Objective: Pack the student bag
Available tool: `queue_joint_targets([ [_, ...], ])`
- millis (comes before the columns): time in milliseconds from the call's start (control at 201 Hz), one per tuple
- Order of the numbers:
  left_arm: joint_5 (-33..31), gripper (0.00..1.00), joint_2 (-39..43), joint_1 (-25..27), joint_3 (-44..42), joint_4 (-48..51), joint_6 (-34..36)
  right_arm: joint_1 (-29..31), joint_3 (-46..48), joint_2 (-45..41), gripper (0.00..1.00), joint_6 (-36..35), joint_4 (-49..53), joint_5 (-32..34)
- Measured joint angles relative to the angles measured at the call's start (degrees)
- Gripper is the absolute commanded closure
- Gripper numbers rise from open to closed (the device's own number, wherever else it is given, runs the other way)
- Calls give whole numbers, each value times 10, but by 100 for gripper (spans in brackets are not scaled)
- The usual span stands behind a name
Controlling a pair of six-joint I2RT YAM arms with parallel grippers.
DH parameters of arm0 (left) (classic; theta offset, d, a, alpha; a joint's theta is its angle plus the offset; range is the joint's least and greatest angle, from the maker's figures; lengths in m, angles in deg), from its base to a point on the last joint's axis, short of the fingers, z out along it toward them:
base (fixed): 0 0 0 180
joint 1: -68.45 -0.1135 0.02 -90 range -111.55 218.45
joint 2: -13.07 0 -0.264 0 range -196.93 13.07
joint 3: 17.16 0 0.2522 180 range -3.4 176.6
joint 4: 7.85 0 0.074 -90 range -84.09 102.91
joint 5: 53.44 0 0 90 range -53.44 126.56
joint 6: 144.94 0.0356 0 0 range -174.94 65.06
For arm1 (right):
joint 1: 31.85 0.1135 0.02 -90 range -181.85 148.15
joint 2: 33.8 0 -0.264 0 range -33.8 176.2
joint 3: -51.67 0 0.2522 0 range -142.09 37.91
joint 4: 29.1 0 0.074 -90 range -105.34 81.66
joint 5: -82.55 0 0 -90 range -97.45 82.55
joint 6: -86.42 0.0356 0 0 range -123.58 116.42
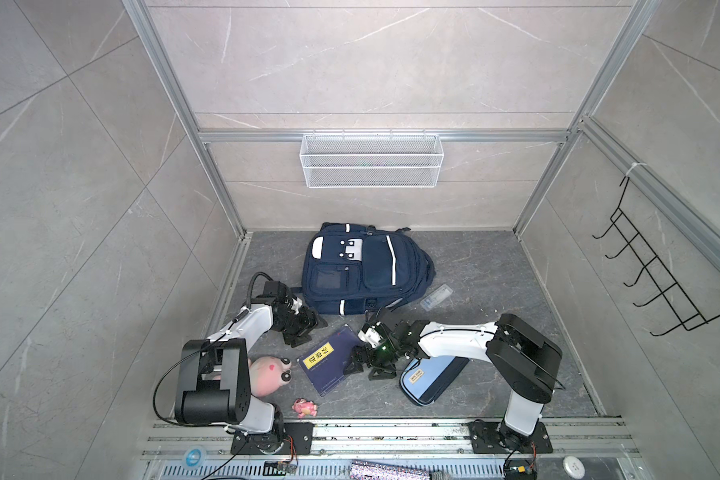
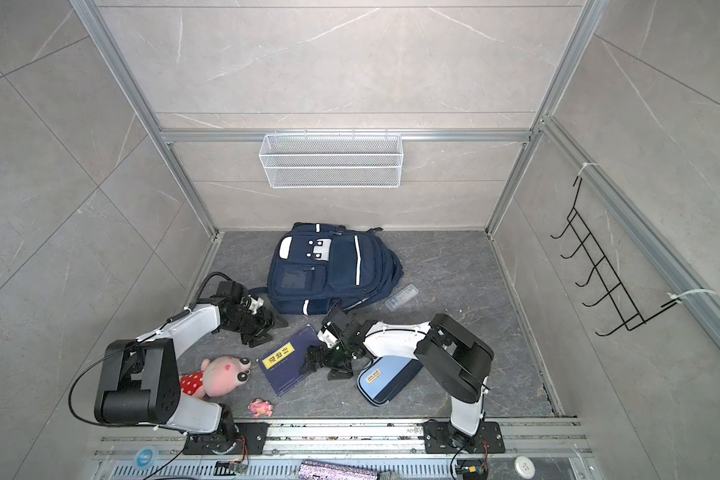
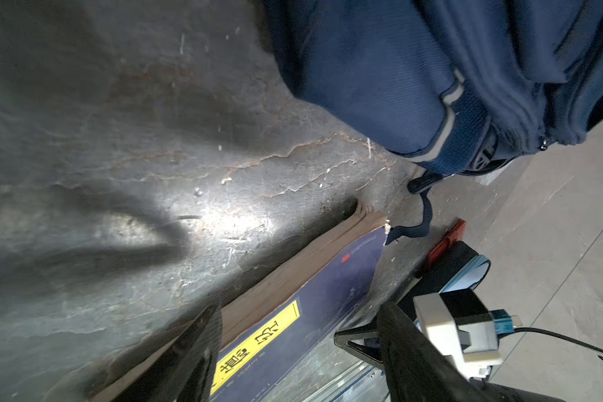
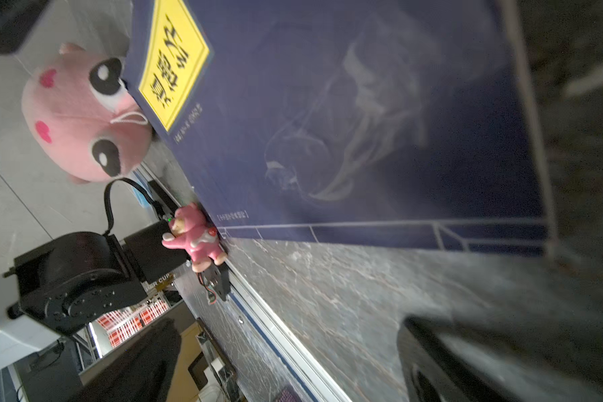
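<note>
Left wrist view: book (image 3: 310,313) shows between spread fingers (image 3: 195,355).

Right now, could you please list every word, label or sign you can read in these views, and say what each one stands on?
"CUP": seemingly the end of a cut-off printed line on a tan surface in the background of the right wrist view.
Yellow label on the book: large black Chinese characters, too blurred to quote.
Book's small white print: too small to read.
Label on the pencil case: too small to read.
</note>
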Motion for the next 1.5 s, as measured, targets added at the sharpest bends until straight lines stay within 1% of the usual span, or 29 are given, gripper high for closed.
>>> queue_joint_targets([
  [159,0,30,-8,0,-39,-8,0,7,3,19,0,51,-75,1],
  [199,9,30,-8,0,-45,-10,0,10,3,25,0,61,-96,1],
  [488,28,30,-13,1,-49,-37,0,20,10,52,1,136,-196,0],
  [637,34,32,-16,10,-53,-69,-3,20,13,71,2,178,-257,-3],
  [797,37,34,-10,18,-70,-113,-12,20,33,74,4,205,-308,1],
  [921,36,35,-5,24,-76,-130,-18,22,47,70,5,214,-328,10],
  [991,33,35,-4,26,-76,-130,-18,25,64,58,5,217,-337,28],
  [1165,33,35,3,41,-80,-112,-23,24,139,-16,4,219,-321,94],
  [1255,30,35,5,51,-80,-103,-23,20,176,-50,4,222,-317,117],
  [1404,23,35,5,86,-80,-99,-24,12,188,-60,4,222,-319,124],
  [1504,19,39,6,106,-81,-100,-31,12,188,-60,4,226,-320,125],
])
